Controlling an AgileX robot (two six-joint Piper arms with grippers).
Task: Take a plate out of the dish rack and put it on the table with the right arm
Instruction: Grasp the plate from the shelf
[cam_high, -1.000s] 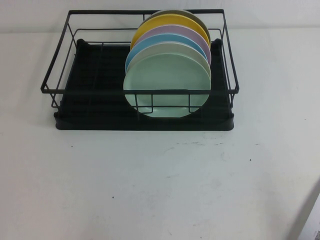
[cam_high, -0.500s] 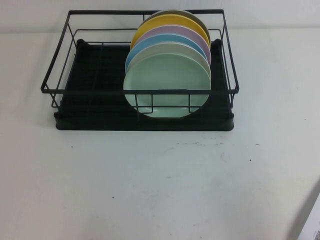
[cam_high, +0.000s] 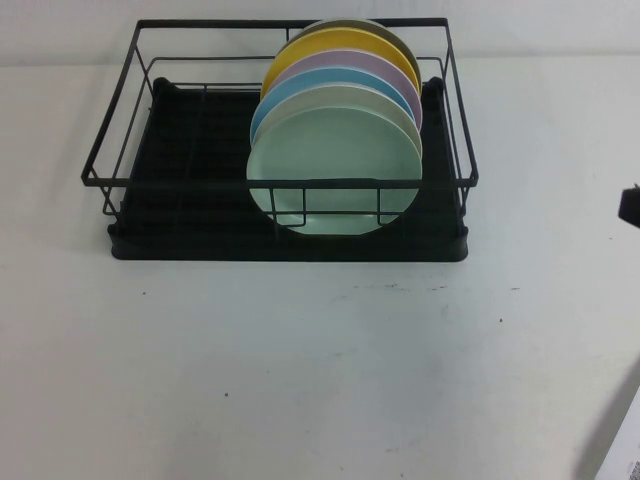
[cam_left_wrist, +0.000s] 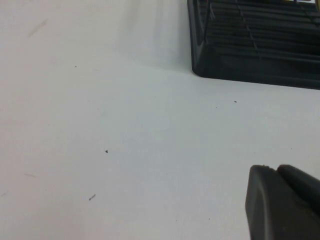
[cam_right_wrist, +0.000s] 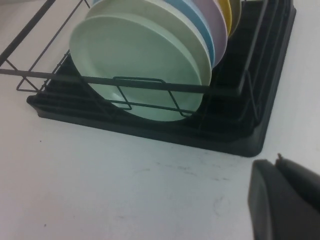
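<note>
In the high view, the dish rack stands at the far middle of the table, and the plate, pale mint green, stands on edge at the near end of a row of plates in the rack's right half, facing the near side behind the front wire. Behind it come a cream plate, a light blue plate, a lilac plate, a yellow plate and 1 darker rim at the far end. A small dark piece, probably the right arm, shows at the right edge, well apart from the rack. In the left wrist view, the left gripper hangs over bare table, near the rack's left near corner; whether its claw is open cannot be told. In the right wrist view, the right gripper hovers above the table just near of the rack's right near corner, holding nothing visible; its opening cannot be told either.
</note>
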